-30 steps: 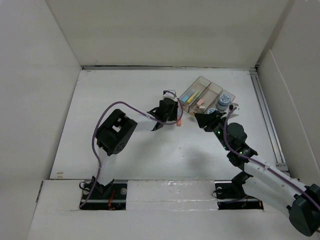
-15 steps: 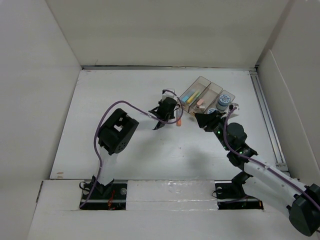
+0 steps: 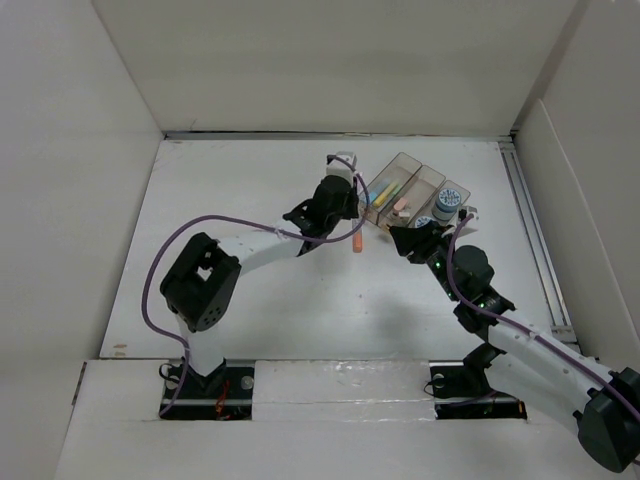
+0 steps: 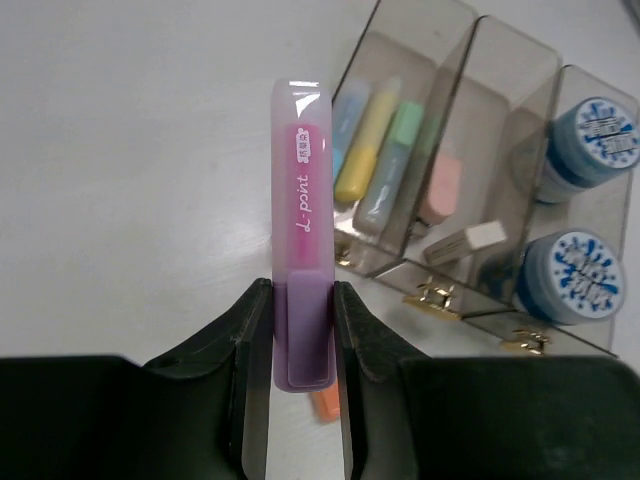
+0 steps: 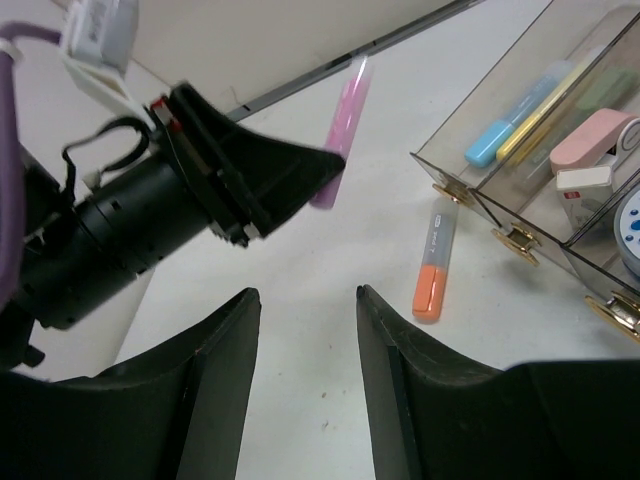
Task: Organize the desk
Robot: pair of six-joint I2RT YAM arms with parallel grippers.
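Since one second ago the left arm has lifted, and the left gripper (image 4: 302, 300) now sits higher above the desk, near the clear three-compartment tray (image 3: 429, 174). Its jaws are pressed onto the lower barrel of one pink highlighter (image 4: 300, 180). The highlighter's long axis runs straight out from the fingers, clear cap end leading. White lettering along the barrel reads roughly "d-point"; the small label above it is too fine to read. One orange highlighter (image 5: 432, 260) lies flat beneath, just beside the tray's near wall, orange end toward the arms. The first compartment of the tray holds three highlighters: blue, yellow and green. The middle one holds one pink block and one white block. The third holds two round jars (image 4: 575, 275) with blue-and-white patterned lids. The right gripper (image 5: 308, 300) hovers near the tray, fingers spread, nothing between them. The desk (image 3: 230, 200) lies flat under everything, its long axis left to right in the top view.
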